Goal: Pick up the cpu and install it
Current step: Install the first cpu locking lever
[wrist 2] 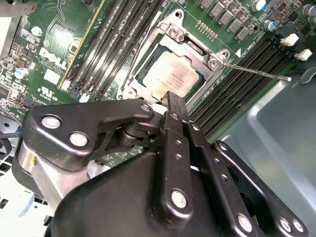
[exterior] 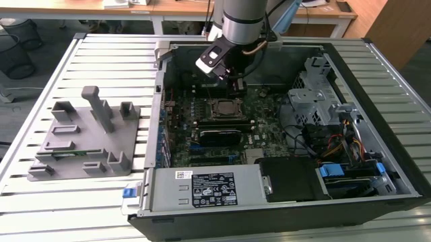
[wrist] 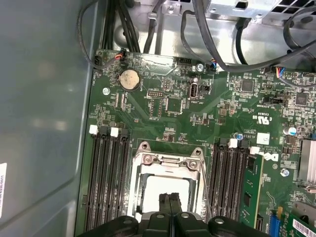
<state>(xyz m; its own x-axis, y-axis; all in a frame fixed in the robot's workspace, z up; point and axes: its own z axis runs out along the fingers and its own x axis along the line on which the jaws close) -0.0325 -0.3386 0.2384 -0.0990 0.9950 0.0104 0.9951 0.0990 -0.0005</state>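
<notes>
One open computer case [exterior: 269,224] lies on its side on a slatted table [exterior: 108,55], so the motherboard [wrist: 168,123] faces up and the arm [exterior: 241,20] can reach straight down into it. The landmark is the socket [exterior: 222,108], a metal frame near the middle of the board.

Well apart from the socket, outside the case on the exterior view's left, a gray holding fixture [exterior: 81,146] sits on the table. A power supply [exterior: 202,189] fills the case corner well in front of the socket. A black block [exterior: 219,135] lies just beside the socket on that same side. Loose cables [exterior: 336,146] bunch well to the socket's side, on the exterior view's right. None of these blocks the way down.

Black memory slots [wrist: 106,177] flank the socket on two sides and hem it in closely. A thin metal lever [wrist 2: 256,71] juts out from one socket corner over the slots.

In both wrist views the cpu [wrist 2: 170,74] lies flat inside the socket frame, silver top up. It looks seated rather than carried.

The gripper [wrist 2: 174,98] hangs directly over the socket, its tips at the cpu's near edge. Its fingers [wrist: 164,202] are pressed together with nothing between them. I cannot tell whether they touch the chip. Closed tips there would suit pressing or checking, not grasping.
</notes>
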